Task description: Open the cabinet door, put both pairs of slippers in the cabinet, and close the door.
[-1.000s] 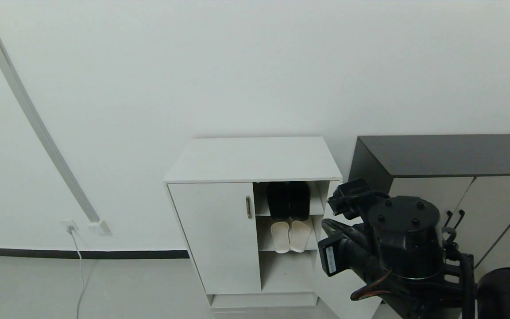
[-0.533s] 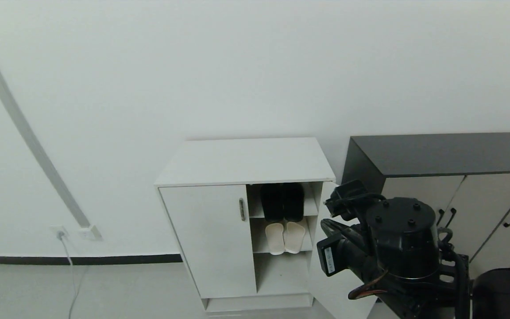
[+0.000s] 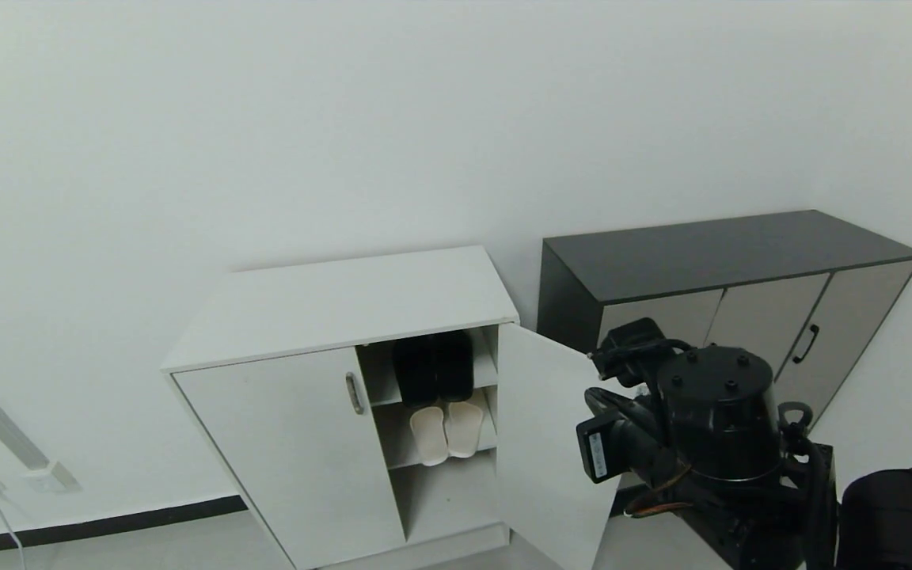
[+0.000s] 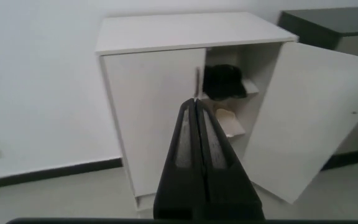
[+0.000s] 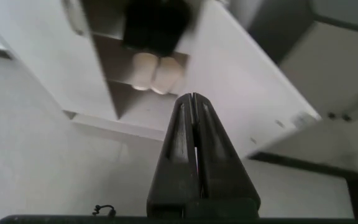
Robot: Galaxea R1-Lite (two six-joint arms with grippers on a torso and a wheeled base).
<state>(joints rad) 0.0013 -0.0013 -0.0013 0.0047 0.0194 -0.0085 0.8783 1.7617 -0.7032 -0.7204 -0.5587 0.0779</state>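
Slippers first: in the head view, the pair of black slippers (image 3: pixel 434 366) lies on the top shelf of the low white two-door cabinet (image 3: pixel 345 305). The pair of cream-white slippers (image 3: pixel 448 431) lies on the shelf just below. The cabinet's right-hand white door (image 3: pixel 551 451) stands swung wide open, and the left door (image 3: pixel 290 451) is shut. Opening and stowing therefore look done, and closing the door is what remains.

In the left wrist view, the left gripper (image 4: pixel 196 112) has its black fingers pressed together on nothing and is held well apart from the cabinet it faces.

In the right wrist view, the right gripper (image 5: pixel 192 106) is likewise closed and empty. It is aimed toward the open compartment, beside the open door but not touching it.
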